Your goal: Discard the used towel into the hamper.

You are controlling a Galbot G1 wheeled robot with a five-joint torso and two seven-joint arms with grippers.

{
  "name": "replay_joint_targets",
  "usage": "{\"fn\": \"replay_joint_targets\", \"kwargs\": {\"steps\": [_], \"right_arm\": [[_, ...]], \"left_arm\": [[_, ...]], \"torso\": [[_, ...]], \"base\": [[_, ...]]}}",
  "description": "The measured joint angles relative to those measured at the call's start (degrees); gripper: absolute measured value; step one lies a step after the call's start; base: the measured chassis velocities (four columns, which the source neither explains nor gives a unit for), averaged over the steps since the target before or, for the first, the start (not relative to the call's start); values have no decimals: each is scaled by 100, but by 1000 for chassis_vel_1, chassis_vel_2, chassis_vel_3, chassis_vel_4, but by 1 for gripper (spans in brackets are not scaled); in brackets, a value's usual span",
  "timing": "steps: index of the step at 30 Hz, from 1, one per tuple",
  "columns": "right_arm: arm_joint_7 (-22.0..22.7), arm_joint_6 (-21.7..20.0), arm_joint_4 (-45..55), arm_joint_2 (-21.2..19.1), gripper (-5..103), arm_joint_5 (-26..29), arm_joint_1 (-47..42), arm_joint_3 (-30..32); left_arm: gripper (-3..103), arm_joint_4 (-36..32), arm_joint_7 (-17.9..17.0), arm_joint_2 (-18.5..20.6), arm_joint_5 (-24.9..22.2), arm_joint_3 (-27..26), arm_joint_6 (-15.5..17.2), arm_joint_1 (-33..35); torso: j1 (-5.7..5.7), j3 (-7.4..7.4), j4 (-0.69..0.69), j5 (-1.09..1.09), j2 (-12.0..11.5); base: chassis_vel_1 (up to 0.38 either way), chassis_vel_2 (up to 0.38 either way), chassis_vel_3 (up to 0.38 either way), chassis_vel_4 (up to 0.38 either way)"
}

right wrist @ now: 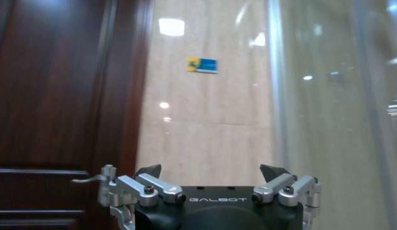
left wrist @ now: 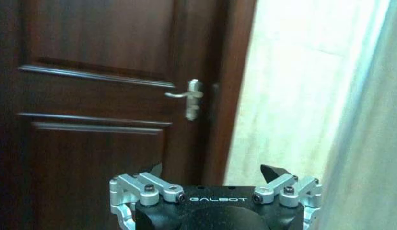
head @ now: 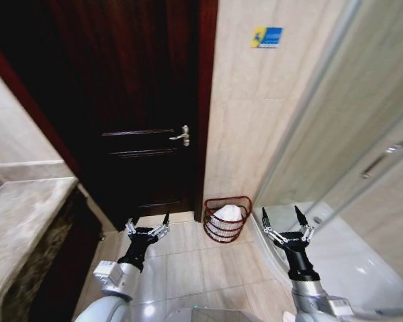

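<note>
Hamper (head: 227, 218) stands on the floor against the wall just right of the door (head: 131, 100); a white towel (head: 228, 215) already lies inside it. Left gripper (head: 148, 224) and right gripper (head: 285, 221) flank the hamper, jaws spread, holding nothing. Discard appears complete.

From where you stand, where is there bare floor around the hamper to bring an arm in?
Bare tile lies between the left gripper and the hamper, below the dark door. More bare tile runs in front of the hamper, between both arms. It is tight on the far side: the hamper sits against the wall, with the right gripper and shower glass close by.
</note>
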Motion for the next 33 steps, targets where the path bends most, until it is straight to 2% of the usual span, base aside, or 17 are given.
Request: {"fn": "replay_joint_targets", "kwargs": {"steps": [18, 33], "right_arm": [[96, -192, 117, 0, 100, 180, 35, 50], [-11, -192, 63, 0, 100, 225, 43, 9]], "left_arm": [[100, 0, 0, 0, 0, 0, 0, 0], [100, 0, 0, 0, 0, 0, 0, 0]], "torso": [[-1, 0, 1, 0, 0], [0, 0, 0, 0, 0]], "base": [[-126, -121, -118, -132], [-133, -125, -123, -124]]}}
